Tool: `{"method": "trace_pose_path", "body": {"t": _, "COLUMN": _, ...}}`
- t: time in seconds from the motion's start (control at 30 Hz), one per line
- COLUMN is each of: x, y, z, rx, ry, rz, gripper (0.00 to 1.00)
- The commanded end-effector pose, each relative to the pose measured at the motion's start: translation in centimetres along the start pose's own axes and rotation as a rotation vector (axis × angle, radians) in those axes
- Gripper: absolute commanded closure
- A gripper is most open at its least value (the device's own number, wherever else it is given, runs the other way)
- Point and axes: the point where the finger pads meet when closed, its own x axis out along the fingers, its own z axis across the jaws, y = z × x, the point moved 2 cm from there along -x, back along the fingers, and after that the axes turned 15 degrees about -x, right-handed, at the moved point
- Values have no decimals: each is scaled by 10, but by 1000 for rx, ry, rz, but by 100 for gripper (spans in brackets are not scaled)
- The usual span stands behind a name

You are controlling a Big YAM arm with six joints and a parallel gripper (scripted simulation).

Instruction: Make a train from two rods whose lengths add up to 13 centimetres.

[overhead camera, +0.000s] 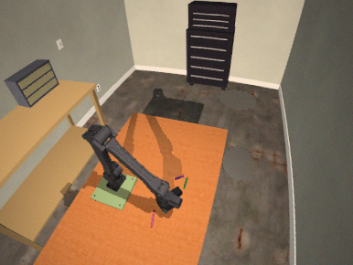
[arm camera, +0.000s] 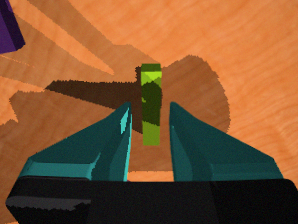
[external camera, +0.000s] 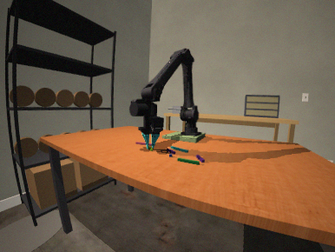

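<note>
End effector: the gripper is pointing down, its teal fingers standing partly spread and gripping nothing.
Lime rod: the lime rod is lying flat on the table, running 12 to 6 o'clock in the wrist view, with gaps showing between it and both fingers.
Green rod: in the top view the green rod is lying at 1 o'clock from the end effector, also running nearly 12 to 6.
Purple rod: the purple rod is resting near the green one, apart from it and at an angle; the wrist view is showing part of another purple rod at 10 o'clock.
Pink rod: the pink rod is lying at 8 o'clock from the end effector in the top view.
Turquoise rod: the turquoise-looking rod is lying at 3 o'clock from the fingertips in the exterior view.
Small pieces: something dark and a tiny blue piece are sitting between the lime and green rods there, too small to make out fully.
Arm: the black arm is reaching over from its green base plate, at 10 o'clock in the top view.
</note>
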Motion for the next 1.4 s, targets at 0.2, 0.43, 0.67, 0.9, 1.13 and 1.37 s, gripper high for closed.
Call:
{"method": "trace_pose_path", "body": {"t": 0.2, "x": 0, "y": -2, "z": -6, "rx": -8, "ry": 13, "rz": -3, "gripper": 77}}
{"method": "trace_pose_path", "body": {"t": 0.43, "x": -34, "y": -7, "z": -23, "rx": -6, "ry": 64, "rz": -15, "gripper": 77}}
{"method": "trace_pose_path", "body": {"t": 0.67, "x": -58, "y": -8, "z": -22, "rx": 2, "ry": 66, "rz": -16, "gripper": 77}}
{"method": "trace_pose_path", "body": {"t": 0.9, "x": -98, "y": -9, "z": -21, "rx": 0, "ry": 70, "rz": -18, "gripper": 77}}
{"method": "trace_pose_path", "body": {"t": 1.13, "x": -103, "y": -7, "z": -17, "rx": 0, "ry": 32, "rz": -8, "gripper": 77}}
{"method": "trace_pose_path", "body": {"t": 1.37, "x": -98, "y": -5, "z": -10, "rx": -2, "ry": 20, "rz": -5, "gripper": 0}}
